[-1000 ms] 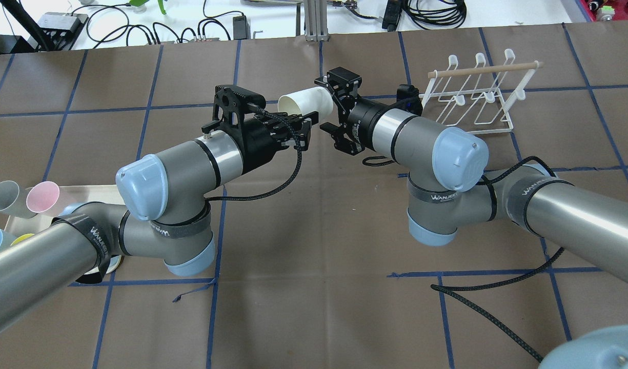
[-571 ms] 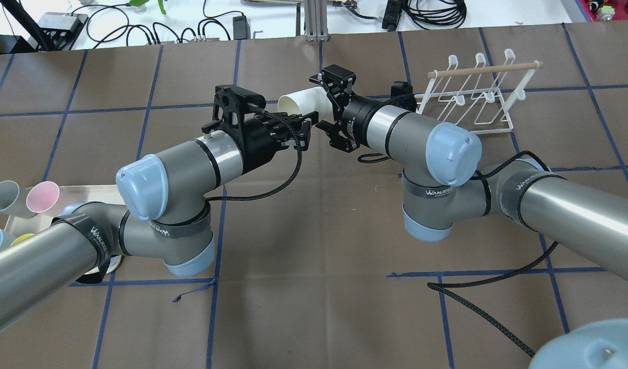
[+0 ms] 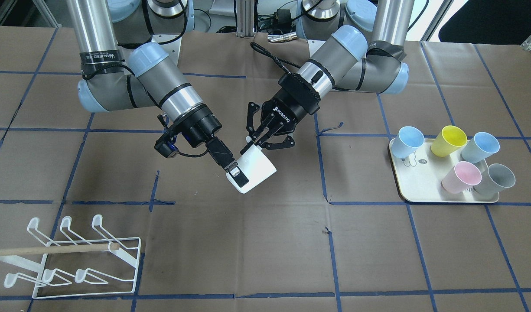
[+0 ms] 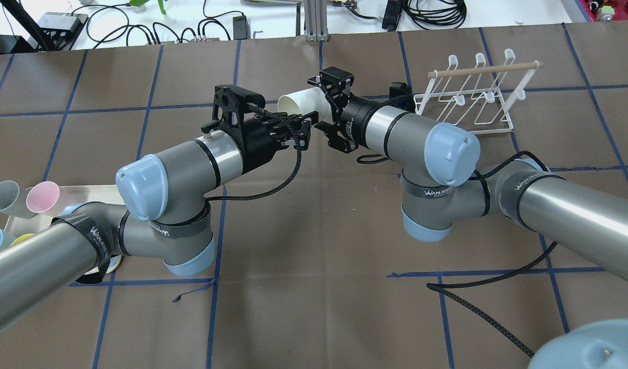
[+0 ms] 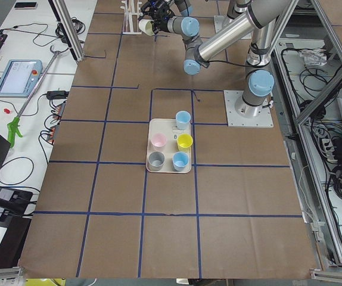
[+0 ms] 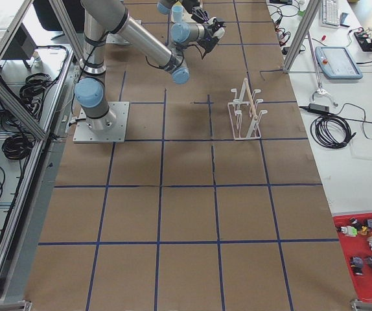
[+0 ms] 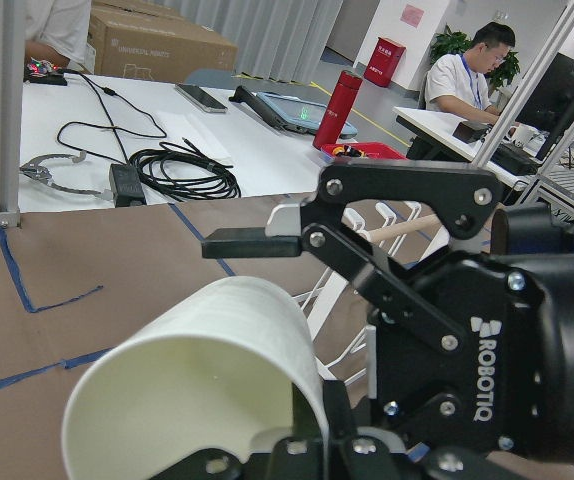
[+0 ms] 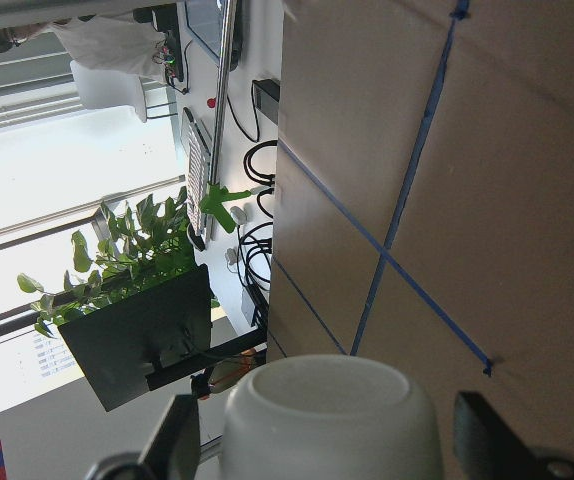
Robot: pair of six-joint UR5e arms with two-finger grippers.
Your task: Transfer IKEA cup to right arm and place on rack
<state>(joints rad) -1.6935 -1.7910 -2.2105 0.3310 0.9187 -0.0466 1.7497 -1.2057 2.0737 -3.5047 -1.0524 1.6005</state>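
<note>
Smooth white tapered cup (image 3: 261, 169), rim pinched by left tool (image 3: 249, 146).

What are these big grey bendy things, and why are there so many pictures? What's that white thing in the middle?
They are a robot's left arm and right arm, each ending in a black two-finger gripper, a bit like a hand. The pictures all show one moment from different cameras: one behind the robot, one across the table facing it, one at each end of the table, and one on each wrist. The left gripper pinches the rim of a white cup and holds it in the air. The right gripper is open, its fingers on either side of the cup's bottom end, not squeezing yet. On the brown table there is a white wire rack with a wooden rod, and a cream tray with five coloured cups.
</note>
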